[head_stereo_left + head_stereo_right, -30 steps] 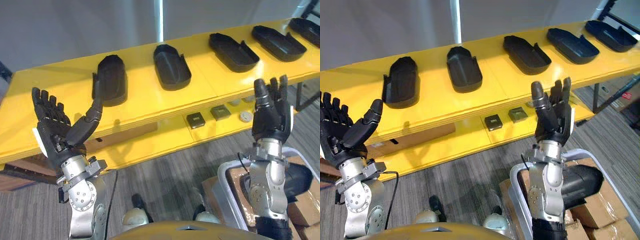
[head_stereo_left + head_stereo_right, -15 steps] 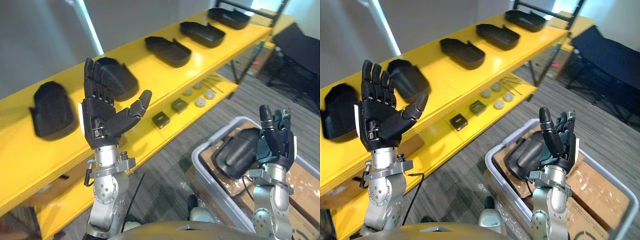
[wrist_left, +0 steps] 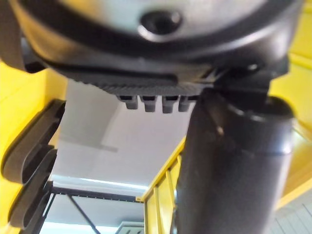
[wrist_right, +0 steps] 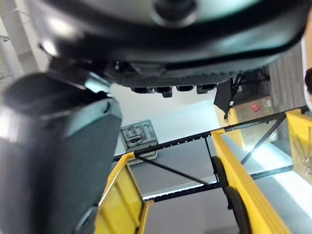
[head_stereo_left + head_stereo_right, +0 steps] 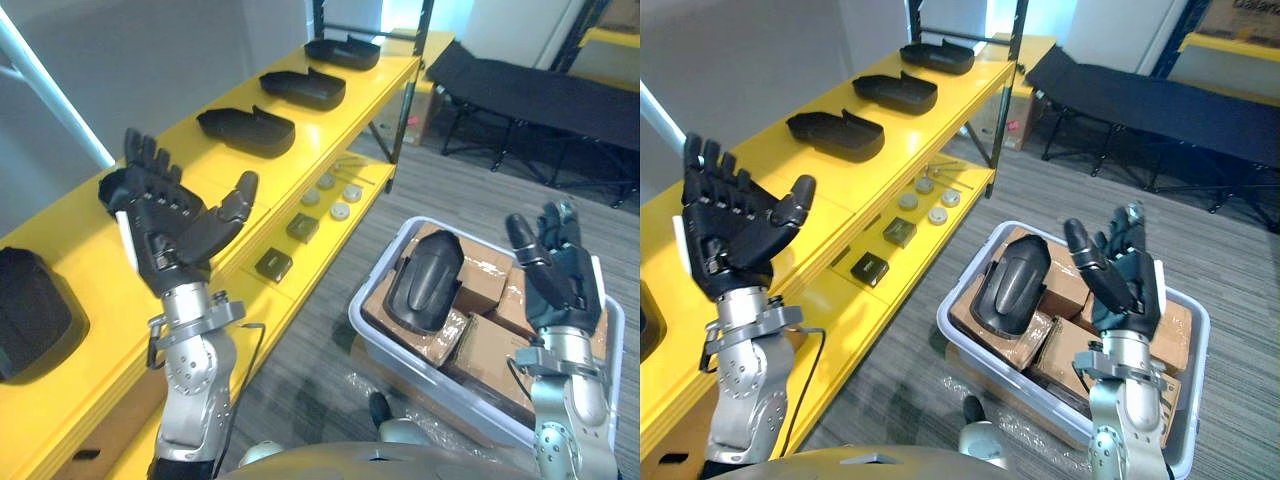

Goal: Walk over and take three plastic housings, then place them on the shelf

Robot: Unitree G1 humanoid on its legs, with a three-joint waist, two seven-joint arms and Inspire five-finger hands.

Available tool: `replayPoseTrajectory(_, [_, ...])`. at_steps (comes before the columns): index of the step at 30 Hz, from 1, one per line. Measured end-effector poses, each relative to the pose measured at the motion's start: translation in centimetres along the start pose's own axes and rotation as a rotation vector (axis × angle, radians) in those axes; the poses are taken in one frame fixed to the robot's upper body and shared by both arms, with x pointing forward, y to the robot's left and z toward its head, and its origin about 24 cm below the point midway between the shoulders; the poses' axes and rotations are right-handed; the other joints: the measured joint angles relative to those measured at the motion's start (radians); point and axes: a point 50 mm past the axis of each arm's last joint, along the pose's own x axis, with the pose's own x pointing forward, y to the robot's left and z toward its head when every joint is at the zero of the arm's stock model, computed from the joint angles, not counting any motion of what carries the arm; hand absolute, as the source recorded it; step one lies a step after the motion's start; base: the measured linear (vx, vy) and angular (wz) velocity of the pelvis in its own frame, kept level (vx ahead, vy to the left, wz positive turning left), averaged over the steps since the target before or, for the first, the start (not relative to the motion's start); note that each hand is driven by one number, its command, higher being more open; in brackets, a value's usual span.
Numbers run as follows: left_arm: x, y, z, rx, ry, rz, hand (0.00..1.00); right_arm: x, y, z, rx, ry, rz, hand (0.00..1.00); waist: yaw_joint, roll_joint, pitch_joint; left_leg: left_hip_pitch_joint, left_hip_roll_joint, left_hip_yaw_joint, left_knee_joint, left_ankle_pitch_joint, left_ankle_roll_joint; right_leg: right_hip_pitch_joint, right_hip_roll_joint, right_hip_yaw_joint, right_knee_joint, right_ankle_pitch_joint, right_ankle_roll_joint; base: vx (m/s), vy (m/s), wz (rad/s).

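Note:
One black plastic housing (image 5: 425,282) lies on cardboard boxes inside a grey bin (image 5: 381,266) on the floor, ahead and slightly right. Four more housings (image 5: 246,130) (image 5: 302,88) (image 5: 342,52) sit in a row on the top board of the yellow shelf (image 5: 330,120) at left. Another housing (image 5: 35,312) rests at the shelf's near end. My left hand (image 5: 175,238) is raised in front of the shelf, open and holding nothing. My right hand (image 5: 560,278) is raised over the bin's right side, open and holding nothing.
Small dark blocks (image 5: 272,265) and round discs (image 5: 340,210) lie on the shelf's lower board. A black folding cot (image 5: 520,100) stands at the back right. Grey carpet (image 5: 320,350) runs between shelf and bin.
The camera has swung right: the shelf has slid to the left and the bin with its housing now sits mid-view. Both hands stay raised and open.

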Motion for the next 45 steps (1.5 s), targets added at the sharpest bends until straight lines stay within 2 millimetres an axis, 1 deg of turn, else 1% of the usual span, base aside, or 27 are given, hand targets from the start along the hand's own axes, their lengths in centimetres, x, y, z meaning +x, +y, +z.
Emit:
replayPoseTrajectory(2, [0.3, 0.6, 0.3, 0.008, -0.018, 0.024, 1.0, 0.7, 1.0, -0.6, 0.005, 0.008, 0.04, 1.0, 0.02, -0.01, -0.001, -0.013, -0.019, 0.002, -0.003, 0.004, 0.012, -0.011, -0.021, -0.002, -0.008, 0.009, 0.012, -0.02, 0.129, 0.05])
replayPoseTrajectory(6, [0.4, 0.3, 0.3, -0.023, -0.02, -0.013, 1.0, 1.0, 1.0, -2.6, 0.041, 0.084, -0.011, 1.0, 0.041, -0.008, 0.006, -0.039, -0.034, -0.045, 0.02, 0.008, 0.024, -0.021, -0.035, -0.038, 0.038, -0.006, 0.018, 0.05, 0.068, 0.24])
replayPoseTrajectory(9, [0.3, -0.7, 0.3, -0.067, -0.014, -0.076, 1.0, -0.1, 0.7, -4.2, 0.076, 0.155, -0.093, 1.0, 0.037, 0.001, 0.075, -0.005, -0.03, -0.085, 0.055, -0.024, 0.039, -0.057, -0.023, -0.044, 0.225, -0.057, 0.016, -0.01, 0.081, 0.04])
replayPoseTrajectory(11, [0.3, -1.0, 0.5, -0.083, -0.019, -0.122, 1.0, -0.9, 1.0, -4.9, 0.115, 0.173, -0.13, 1.0, 0.029, -0.016, 0.136, 0.039, -0.033, -0.059, 0.072, -0.035, 0.053, -0.092, -0.022, -0.045, 0.354, -0.061, 0.022, -0.16, 0.103, -0.42])
replayPoseTrajectory(13, [0.3, -0.9, 0.9, -0.096, -0.024, -0.123, 1.0, -2.4, 1.1, -5.4, 0.138, 0.21, -0.138, 1.0, 0.041, -0.054, 0.159, 0.063, -0.05, 0.02, 0.083, -0.047, 0.073, -0.106, -0.059, -0.147, 0.326, -0.004, 0.071, -0.26, 0.106, -1.08])
replayPoseTrajectory(14, [0.4, -0.5, 1.0, -0.087, -0.035, -0.095, 1.0, -2.5, 1.4, -5.3, 0.139, 0.212, -0.102, 1.0, 0.047, -0.044, 0.17, 0.056, -0.033, 0.085, 0.071, -0.038, 0.1, -0.114, -0.08, -0.257, 0.277, 0.04, 0.073, -0.28, 0.049, -1.13])
replayPoseTrajectory(15, [0.6, -0.3, 1.1, -0.083, -0.039, -0.079, 1.0, -2.4, 1.6, -5.2, 0.14, 0.208, -0.089, 1.0, 0.041, -0.048, 0.173, 0.054, -0.037, 0.105, 0.064, -0.032, 0.112, -0.127, -0.101, -0.317, 0.322, 0.016, 0.038, -0.37, 0.066, -1.09])
replayPoseTrajectory(16, [0.7, 0.0, 1.1, -0.077, -0.044, -0.047, 1.0, -2.1, 2.0, -5.0, 0.139, 0.197, -0.065, 1.0, 0.041, -0.056, 0.171, 0.053, -0.037, 0.148, 0.047, -0.025, 0.136, -0.148, -0.142, -0.4, 0.458, -0.055, -0.044, -0.33, 0.083, -0.9])
replayPoseTrajectory(17, [0.9, 0.5, 1.3, -0.07, -0.053, -0.024, 1.0, -1.6, 2.6, -4.9, 0.135, 0.186, -0.028, 1.0, 0.043, -0.049, 0.175, 0.052, -0.036, 0.18, 0.027, -0.009, 0.152, -0.149, -0.19, -0.451, 0.596, -0.128, -0.086, -0.3, 0.096, -0.85])
replayPoseTrajectory(19, [1.1, 1.3, 1.4, -0.088, -0.053, 0.007, 1.0, -0.5, 4.1, -4.9, 0.144, 0.172, 0.038, 1.0, 0.051, -0.044, 0.172, 0.044, -0.017, 0.22, 0.01, 0.015, 0.156, -0.121, -0.257, -0.503, 0.746, -0.206, -0.126, -0.18, 0.042, -0.74])
replayPoseTrajectory(21, [1.0, 1.8, 1.5, -0.095, -0.049, 0.03, 1.0, 0.6, 5.9, -5.4, 0.156, 0.169, 0.092, 1.0, 0.072, -0.04, 0.164, 0.015, 0.016, 0.263, 0.01, 0.037, 0.14, -0.072, -0.307, -0.525, 0.802, -0.242, -0.136, -0.15, -0.046, -0.84])
replayPoseTrajectory(22, [0.8, 2.0, 1.4, -0.101, -0.039, 0.037, 1.0, 0.9, 6.9, -5.9, 0.145, 0.181, 0.117, 1.0, 0.095, -0.051, 0.154, -0.01, 0.035, 0.29, 0.011, 0.057, 0.12, -0.042, -0.33, -0.523, 0.792, -0.248, -0.132, -0.15, -0.198, -0.9])
replayPoseTrajectory(23, [0.2, 2.4, 1.1, -0.117, -0.015, 0.049, 1.0, 0.7, 7.7, -6.3, 0.134, 0.198, 0.146, 1.0, 0.106, -0.054, 0.152, -0.056, 0.083, 0.314, 0.055, 0.072, 0.11, 0.01, -0.348, -0.519, 0.736, -0.246, -0.116, -0.14, -0.295, -0.94])
replayPoseTrajectory(24, [-0.3, 2.8, 0.8, -0.131, 0.014, 0.072, 1.0, 0.3, 8.1, -6.5, 0.134, 0.211, 0.164, 1.0, 0.105, -0.058, 0.15, -0.09, 0.124, 0.318, 0.11, 0.072, 0.11, 0.055, -0.353, -0.525, 0.66, -0.237, -0.075, -0.14, -0.403, -0.83])
replayPoseTrajectory(26, [-0.9, 3.0, 0.4, -0.138, 0.043, 0.105, 1.0, -0.3, 8.1, -6.8, 0.135, 0.239, 0.19, 1.0, 0.103, -0.065, 0.146, -0.123, 0.181, 0.313, 0.166, 0.079, 0.1, 0.112, -0.326, -0.55, 0.494, -0.267, 0.045, -0.14, -0.389, -0.7])
replayPoseTrajectory(27, [-1.3, 3.1, 0.1, -0.143, 0.062, 0.127, 1.0, -0.8, 7.9, -7.1, 0.131, 0.274, 0.207, 1.0, 0.103, -0.071, 0.142, -0.133, 0.203, 0.297, 0.169, 0.104, 0.081, 0.139, -0.271, -0.556, 0.392, -0.311, 0.088, -0.17, -0.452, -0.89])
replayPoseTrajectory(29, [-2.2, 2.8, -0.4, -0.16, 0.104, 0.159, 1.0, -1.4, 7.0, -7.5, 0.102, 0.32, 0.214, 1.0, 0.096, -0.047, 0.127, -0.155, 0.232, 0.198, 0.12, 0.152, 0.054, 0.149, -0.181, -0.539, 0.27, -0.315, 0.071, -0.13, -0.434, -1.03])
replayPoseTrajectory(30, [-2.8, 2.2, -0.8, -0.183, 0.14, 0.151, 1.0, -2.0, 6.2, -7.7, 0.08, 0.35, 0.209, 1.0, 0.079, -0.031, 0.122, -0.156, 0.241, 0.13, 0.07, 0.198, 0.056, 0.147, -0.135, -0.523, 0.222, -0.291, 0.035, -0.05, -0.314, -0.85])
replayPoseTrajectory(31, [-3.1, 1.5, -1.1, -0.198, 0.162, 0.127, 1.0, -2.5, 5.1, -7.7, 0.056, 0.366, 0.192, 1.0, 0.068, -0.034, 0.12, -0.153, 0.241, 0.074, 0.038, 0.253, 0.054, 0.149, -0.107, -0.503, 0.186, -0.274, 0.011, -0.03, -0.325, -0.64])
replayPoseTrajectory(32, [-3.2, 1.2, -1.2, -0.205, 0.17, 0.116, 1.0, -2.7, 4.6, -7.6, 0.044, 0.369, 0.181, 1.0, 0.068, -0.035, 0.119, -0.155, 0.24, 0.053, 0.034, 0.269, 0.053, 0.149, -0.096, -0.489, 0.171, -0.267, 0.001, -0.02, -0.222, -0.62])
replayPoseTrajectory(33, [-3.4, 0.9, -1.4, -0.21, 0.179, 0.093, 1.0, -2.8, 3.7, -7.4, 0.025, 0.37, 0.157, 1.0, 0.07, -0.038, 0.121, -0.158, 0.218, 0.009, 0.041, 0.257, 0.024, 0.151, -0.087, -0.463, 0.14, -0.252, -0.014, 0.0, -0.164, -0.53])
replayPoseTrajectory(34, [-3.4, 0.8, -1.5, -0.209, 0.184, 0.075, 1.0, -2.7, 3.0, -7.2, 0.025, 0.365, 0.136, 1.0, 0.074, -0.045, 0.125, -0.162, 0.18, -0.02, 0.05, 0.232, -0.003, 0.151, -0.088, -0.452, 0.125, -0.242, -0.019, 0.02, -0.075, -0.56])
replayPoseTrajectory(35, [-3.5, 0.8, -1.8, -0.203, 0.194, 0.055, 1.0, -2.7, 2.4, -6.9, 0.028, 0.354, 0.112, 1.0, 0.075, -0.044, 0.124, -0.165, 0.122, -0.045, 0.039, 0.192, -0.004, 0.151, -0.096, -0.44, 0.117, -0.235, -0.019, 0.03, -0.038, -0.35])
replayPoseTrajectory(37, [-3.7, 1.0, -2.2, -0.202, 0.208, 0.04, 1.0, -2.6, 1.8, -6.5, 0.009, 0.334, 0.104, 1.0, 0.076, -0.021, 0.106, -0.135, 0.061, -0.03, -0.054, 0.179, 0.016, 0.135, -0.099, -0.438, 0.128, -0.233, -0.016, 0.05, 0.021, -0.24])
replayPoseTrajectory(38, [-3.8, 1.2, -2.5, -0.222, 0.221, 0.041, 1.0, -2.3, 2.0, -6.3, -0.002, 0.314, 0.109, 1.0, 0.078, -0.026, 0.101, -0.115, 0.038, -0.027, -0.107, 0.192, 0.003, 0.12, -0.108, -0.436, 0.133, -0.228, -0.005, 0.07, 0.038, -0.21])
replayPoseTrajectory(42, [-4.1, 1.5, -3.6, -0.189, 0.272, 0.031, 1.0, -0.6, 3.3, -6.8, -0.019, 0.289, 0.117, 1.0, 0.082, -0.036, 0.096, -0.091, 0.001, -0.008, -0.135, 0.194, 0.007, 0.112, -0.14, -0.437, 0.134, -0.21, 0.022, 0.03, 0.063, -0.14])
replayPoseTrajectory(45, [-3.9, 1.5, -3.8, -0.141, 0.295, -0.006, 1.0, 0.0, 2.9, -7.9, -0.034, 0.326, 0.08, 1.0, 0.099, -0.041, 0.091, -0.064, -0.013, -0.005, -0.152, 0.196, 0.013, 0.139, -0.152, -0.464, 0.115, -0.195, 0.035, 0.0, 0.061, 0.03])
